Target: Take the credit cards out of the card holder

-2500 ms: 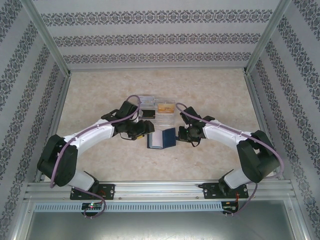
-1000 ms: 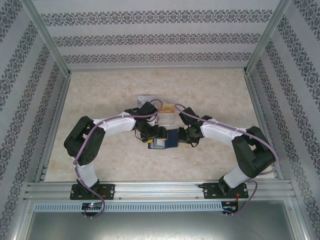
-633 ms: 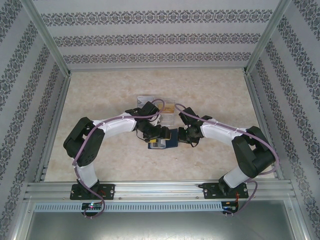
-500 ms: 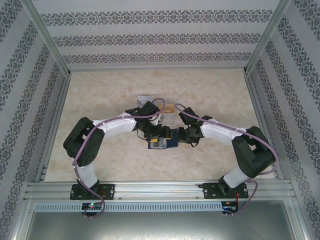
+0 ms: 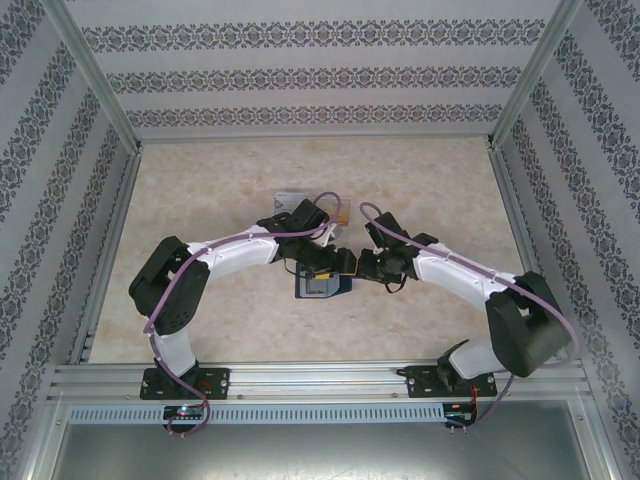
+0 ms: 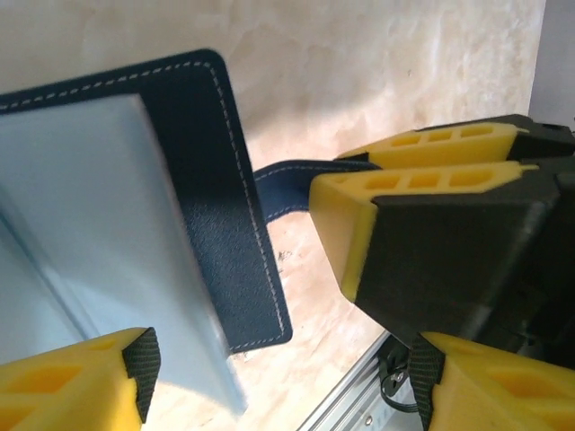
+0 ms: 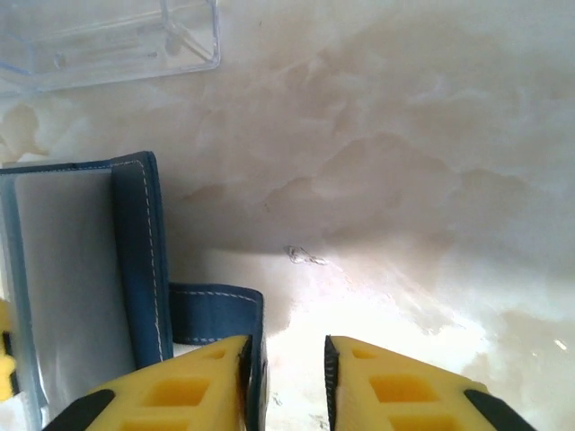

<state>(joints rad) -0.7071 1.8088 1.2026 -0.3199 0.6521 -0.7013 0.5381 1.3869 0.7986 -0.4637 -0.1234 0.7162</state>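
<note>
The card holder [image 5: 322, 286] lies open on the table between both grippers, navy leather [image 6: 216, 180] outside and a pale grey-blue panel [image 7: 72, 287] inside. I cannot tell whether that panel is a credit card or a pocket. My left gripper [image 5: 330, 262] hangs over the holder's right half, jaws wide open [image 6: 278, 386] and touching nothing. My right gripper [image 5: 362, 265] is at the holder's right edge. Its jaws [image 7: 286, 377] stand a little apart, and the closure tab [image 7: 216, 314] lies against the left pad, unpinched. The right gripper's fingers [image 6: 422, 180] show in the left wrist view with the tab [image 6: 287, 175] leading in.
A clear plastic compartment box [image 5: 296, 201] stands just behind the holder, its corner in the right wrist view [image 7: 108, 40]. Something yellow [image 5: 341, 212] shows in it. The aluminium frame rail [image 5: 320, 372] runs along the near edge, and patterned walls close the other sides.
My left gripper has moved right over the holder. My right gripper's jaws have parted from around the tab, and the right arm's elbow has swung outward to the right.
</note>
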